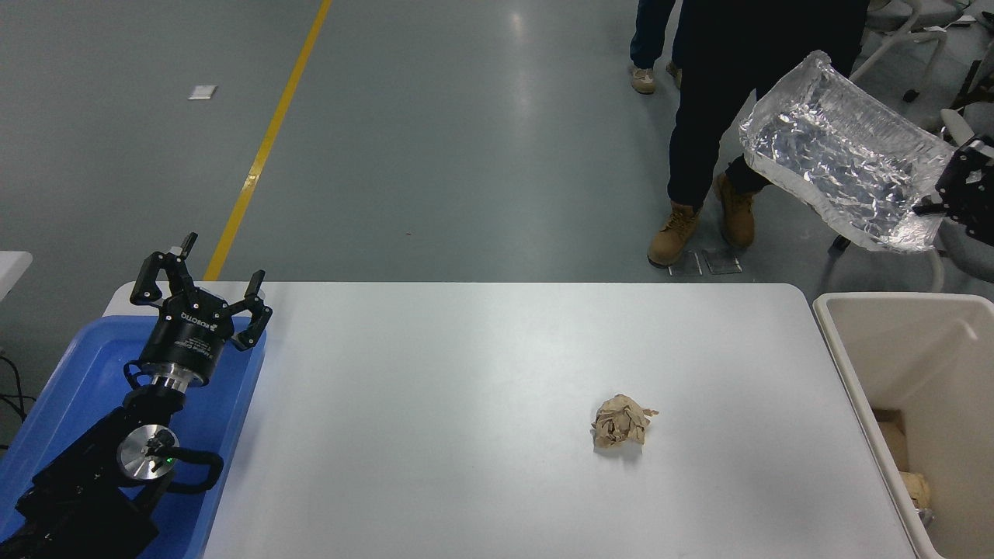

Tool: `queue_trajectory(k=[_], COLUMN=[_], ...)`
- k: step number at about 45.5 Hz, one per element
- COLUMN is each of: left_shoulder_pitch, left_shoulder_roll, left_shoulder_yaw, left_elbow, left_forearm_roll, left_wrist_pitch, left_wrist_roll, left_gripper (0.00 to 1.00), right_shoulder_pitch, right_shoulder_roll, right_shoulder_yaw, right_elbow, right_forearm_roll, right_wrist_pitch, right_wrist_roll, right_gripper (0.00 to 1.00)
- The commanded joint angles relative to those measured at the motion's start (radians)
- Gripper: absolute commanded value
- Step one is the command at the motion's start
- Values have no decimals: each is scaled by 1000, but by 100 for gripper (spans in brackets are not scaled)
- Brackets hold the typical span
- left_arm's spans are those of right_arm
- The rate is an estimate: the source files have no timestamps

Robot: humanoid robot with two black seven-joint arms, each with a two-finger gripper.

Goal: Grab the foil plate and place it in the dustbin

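Nearest the camera, at the lower left, the left arm sits parked over the blue tray [70, 404], and its left tool [203, 289] points away with its fingers spread wide and nothing between them. The blue tray lies at the left end of the white tabletop [466, 373]. Out on the tabletop, right of centre and towards the near side, a crumpled brown paper ball [621, 421] lies alone, well apart from everything else. At the right, just beside the tabletop's edge, stands the beige dustbin [885, 310], its deep walls open to view, with some brownish scraps low along its left side. Above the dustbin's far end and raised high off the tabletop, there is the foil plate [842, 167], shiny and crinkled, tilted so its hollow faces the camera, its lower right end meeting the right tool [943, 203] at the picture's right edge. That right tool is clamped on the plate's rim, carrying it in the air, with only its black front part in the frame. Beyond the tabletop, on the grey floor, a person in dark trousers and tan boots [674, 233] stands just behind the foil plate, another pair of legs further back, and a yellow line [268, 140] runs away at the left.
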Motion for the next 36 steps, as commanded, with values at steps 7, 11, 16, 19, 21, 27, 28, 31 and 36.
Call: queue_trajectory(k=[7,11,16,19,21,27,28,31,36], left_shoulder_pitch=[0,0,0,0,0,0,0,0,0], left_shoulder_roll=[0,0,0,0,0,0,0,0,0], left_shoulder_yaw=[0,0,0,0,0,0,0,0,0], left_elbow=[0,0,0,0,0,0,0,0,0], left_forearm_roll=[0,0,0,0,0,0,0,0,0], left_wrist_pitch=[0,0,0,0,0,0,0,0,0], left_wrist_roll=[0,0,0,0,0,0,0,0,0], left_gripper=[98,98,98,98,98,98,98,98,98], right_shoulder_pitch=[-96,-185,-332,-446,-524,-734,-768,-869,-1041], right_shoulder_roll=[2,7,11,25,34,71,79,105,149], right_shoulder_yaw=[5,17,45,79,108,197,210,263,378], right_elbow=[-130,-267,-462,-565,-628,-811,-838,-903,-986], right_forearm_roll=[10,16,37,79,106,131,131,132,131], right_wrist_pitch=[-20,-30,-50,-58,-64,-106,-115,-145,-199], right_wrist_roll=[0,0,0,0,0,0,0,0,3], right_gripper=[0,0,0,0,0,0,0,0,0])
